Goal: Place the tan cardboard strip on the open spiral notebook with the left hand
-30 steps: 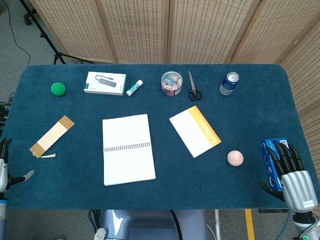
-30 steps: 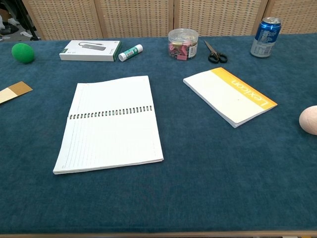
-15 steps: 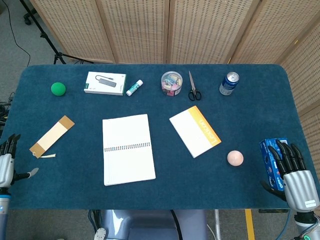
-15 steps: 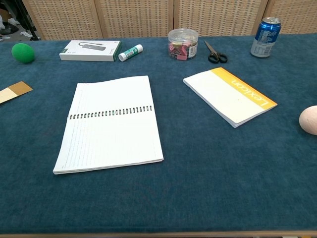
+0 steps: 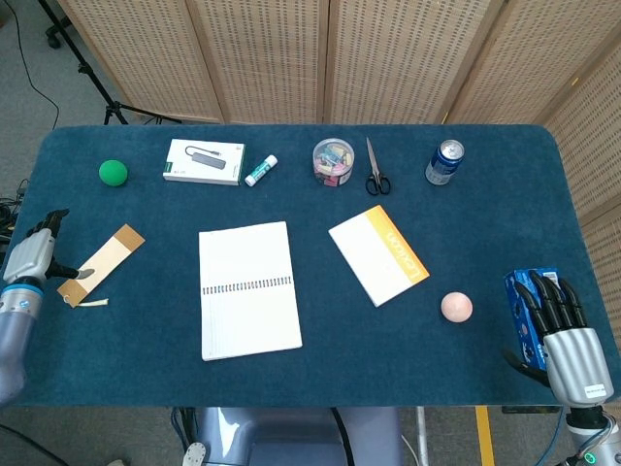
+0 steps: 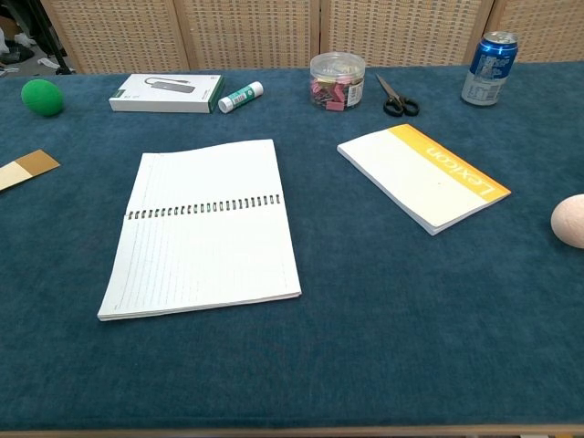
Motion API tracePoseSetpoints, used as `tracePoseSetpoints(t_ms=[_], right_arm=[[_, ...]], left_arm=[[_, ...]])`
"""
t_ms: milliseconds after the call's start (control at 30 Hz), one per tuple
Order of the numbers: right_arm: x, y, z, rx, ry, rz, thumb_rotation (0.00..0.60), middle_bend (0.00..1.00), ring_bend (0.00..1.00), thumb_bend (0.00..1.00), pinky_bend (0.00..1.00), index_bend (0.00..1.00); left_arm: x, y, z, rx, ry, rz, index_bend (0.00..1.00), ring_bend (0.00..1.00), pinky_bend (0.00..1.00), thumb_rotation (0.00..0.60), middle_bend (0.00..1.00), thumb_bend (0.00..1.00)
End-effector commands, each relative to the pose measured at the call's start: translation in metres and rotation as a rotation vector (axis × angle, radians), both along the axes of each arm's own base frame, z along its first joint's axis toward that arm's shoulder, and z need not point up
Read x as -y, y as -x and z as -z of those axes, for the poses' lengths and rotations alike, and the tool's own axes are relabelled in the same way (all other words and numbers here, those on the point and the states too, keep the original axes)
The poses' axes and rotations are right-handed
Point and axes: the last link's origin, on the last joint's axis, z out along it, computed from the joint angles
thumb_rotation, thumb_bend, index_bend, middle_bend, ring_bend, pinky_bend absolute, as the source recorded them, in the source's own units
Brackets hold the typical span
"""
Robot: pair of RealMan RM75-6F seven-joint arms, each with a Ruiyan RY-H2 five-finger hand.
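The tan cardboard strip (image 5: 103, 262) lies diagonally on the blue table at the left, and its upper end (image 6: 26, 169) shows at the chest view's left edge. The open spiral notebook (image 5: 248, 288) lies flat in the middle of the table, also seen as the notebook (image 6: 204, 228) in the chest view. My left hand (image 5: 33, 257) hovers at the table's left edge just left of the strip's lower end, fingers apart and holding nothing. My right hand (image 5: 567, 340) rests at the front right corner, fingers spread, over a blue packet (image 5: 524, 303).
A green ball (image 5: 113, 172), a white box (image 5: 203, 161), a glue stick (image 5: 260, 170), a jar of clips (image 5: 333, 161), scissors (image 5: 375, 168) and a soda can (image 5: 444, 161) line the far side. A yellow-edged pad (image 5: 378, 253) and a pink ball (image 5: 456, 307) lie right of the notebook.
My left hand has moved from the front left corner forward and inward, arriving beside the strip's lower end. The right hand has barely shifted. The strip and notebook stay put.
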Motion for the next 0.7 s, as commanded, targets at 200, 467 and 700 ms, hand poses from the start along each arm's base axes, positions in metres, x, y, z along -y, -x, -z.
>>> tracePoseSetpoints(t_ms=[200,467,700], right_arm=[[0.001,0.001,0.002,-0.005,-0.003,0.006,0.600,0.00,0.00,0.00,0.00,0.00],[0.001,0.001,0.000,0.001,-0.001,0.004,0.600,0.00,0.00,0.00,0.00,0.00],[0.000,0.000,-0.001,0.009,-0.001,0.003,0.600,0.00,0.00,0.00,0.00,0.00]], left_arm=[[-0.032,-0.008,0.032,0.096,0.092,-0.042,0.00,0.00,0.00,0.600,0.00,0.00],[-0.034,-0.003,0.048,0.119,0.111,-0.066,0.00,0.00,0.00,0.600,0.00,0.00],[-0.035,-0.002,0.057,0.158,0.136,-0.087,0.00,0.00,0.00,0.600,0.00,0.00]])
